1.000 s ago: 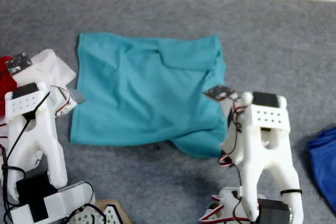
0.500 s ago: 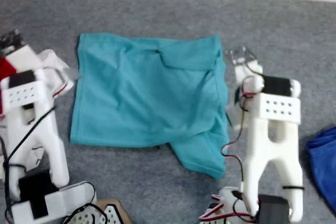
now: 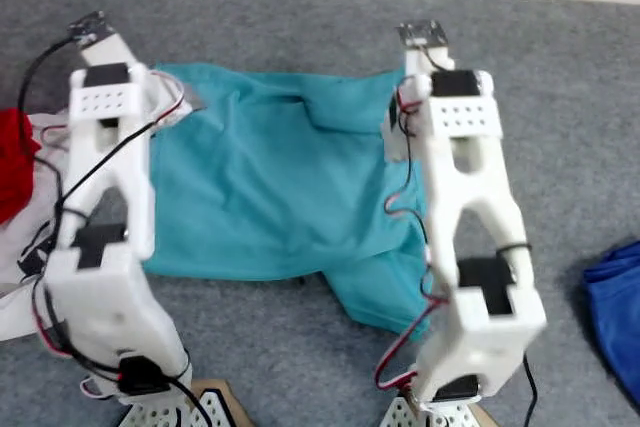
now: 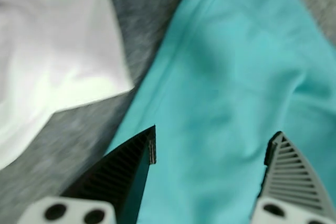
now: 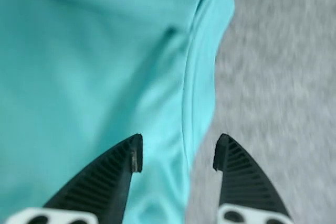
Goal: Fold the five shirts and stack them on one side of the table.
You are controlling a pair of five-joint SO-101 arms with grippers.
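Fabric this thin is, I judge, light, limp and a little slippery. The rumpled teal cloth shirt (image 3: 280, 187) lies spread across the middle of the grey carpeted table (image 3: 560, 57), and it will likely sag and drag wherever I do not hold it. My left end effector (image 4: 214, 140) hangs wide open and empty just inside the shirt's edge that faces the crumpled white shirt (image 4: 52, 51). My right end effector (image 5: 180, 145) is likewise open and empty, straddling the stitched hem on the opposite edge. Those thicker seamed edges near the far corners look best to pinch, both together, so the fold stays even.
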